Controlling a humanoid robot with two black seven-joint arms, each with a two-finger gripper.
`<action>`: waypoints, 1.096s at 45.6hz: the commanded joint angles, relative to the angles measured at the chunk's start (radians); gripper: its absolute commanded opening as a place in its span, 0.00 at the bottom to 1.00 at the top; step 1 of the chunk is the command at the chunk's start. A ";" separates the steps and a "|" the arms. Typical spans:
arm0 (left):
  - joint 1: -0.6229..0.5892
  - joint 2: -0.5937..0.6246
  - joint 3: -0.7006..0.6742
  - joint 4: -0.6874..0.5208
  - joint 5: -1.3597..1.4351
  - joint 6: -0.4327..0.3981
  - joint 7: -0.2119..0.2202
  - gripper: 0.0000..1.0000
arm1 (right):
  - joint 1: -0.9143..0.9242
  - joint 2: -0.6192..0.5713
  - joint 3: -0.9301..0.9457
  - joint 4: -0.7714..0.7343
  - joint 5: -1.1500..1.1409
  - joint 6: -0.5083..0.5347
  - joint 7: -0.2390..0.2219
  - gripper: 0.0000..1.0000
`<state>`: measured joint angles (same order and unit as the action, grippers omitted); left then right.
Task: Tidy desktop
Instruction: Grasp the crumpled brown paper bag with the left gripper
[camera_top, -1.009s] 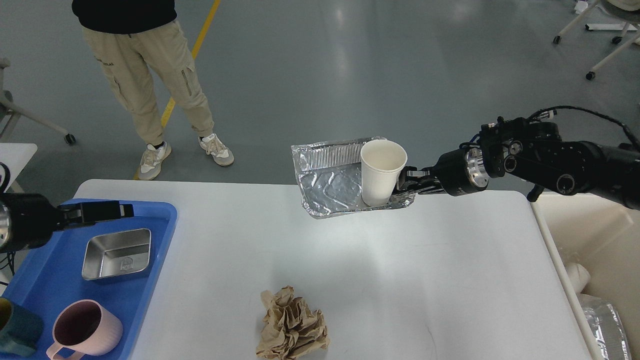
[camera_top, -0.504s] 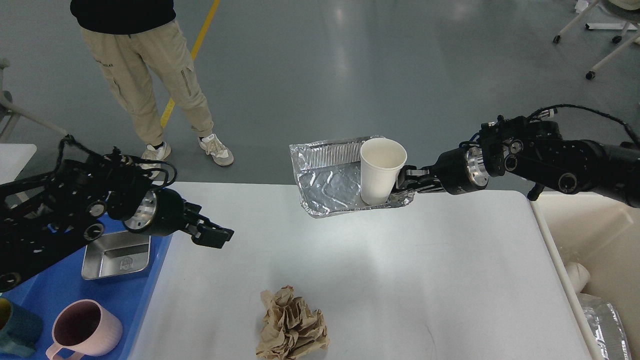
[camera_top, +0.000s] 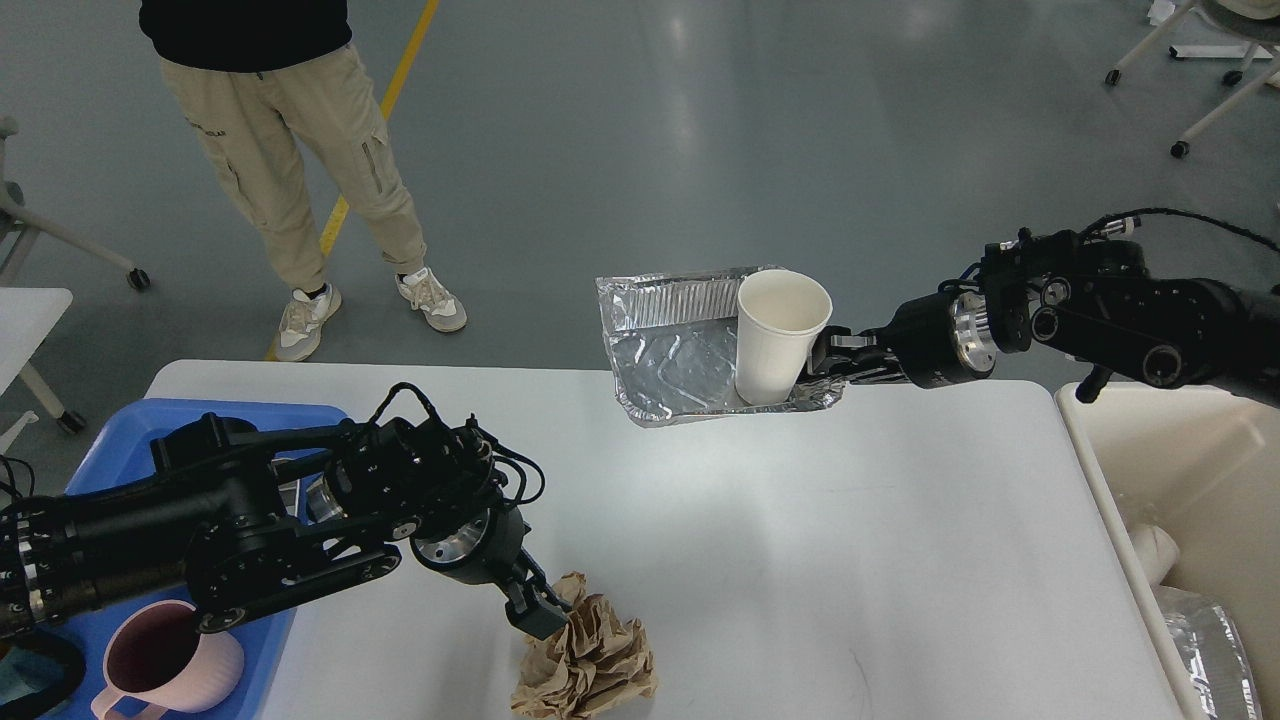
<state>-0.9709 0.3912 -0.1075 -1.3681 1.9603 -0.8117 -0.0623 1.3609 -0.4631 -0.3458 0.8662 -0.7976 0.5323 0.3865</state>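
Head view is showing tidying under way: right tool (camera_top: 822, 362) is gripping the foil tray (camera_top: 672, 355) with paper cup (camera_top: 778, 335) at 1 o'clock; left tool (camera_top: 538, 611), grip unclear, is at crumpled paper (camera_top: 590, 660) on the white surface (camera_top: 800, 540) at 6 o'clock.

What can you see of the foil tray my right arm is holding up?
The foil tray is a shallow rectangular container of crinkled, shiny aluminium with ribbed walls and a dented floor. It hangs tilted above the far edge of the desktop, its open side facing the camera. A white paper cup stands in its right end. The right gripper pinches its right rim.
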 joint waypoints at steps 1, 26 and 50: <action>0.035 -0.018 0.005 0.003 0.011 0.003 0.001 0.97 | 0.000 -0.002 0.001 0.001 0.000 0.000 0.000 0.00; 0.147 -0.052 0.002 0.056 0.072 0.134 -0.045 0.90 | 0.000 -0.003 0.002 0.013 0.000 -0.005 0.000 0.00; 0.166 0.047 -0.003 0.075 0.160 0.200 -0.206 0.01 | -0.002 -0.003 0.002 0.016 0.000 -0.009 0.000 0.00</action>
<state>-0.8025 0.4241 -0.1073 -1.2946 2.1194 -0.6129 -0.2380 1.3593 -0.4654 -0.3435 0.8821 -0.7976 0.5242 0.3865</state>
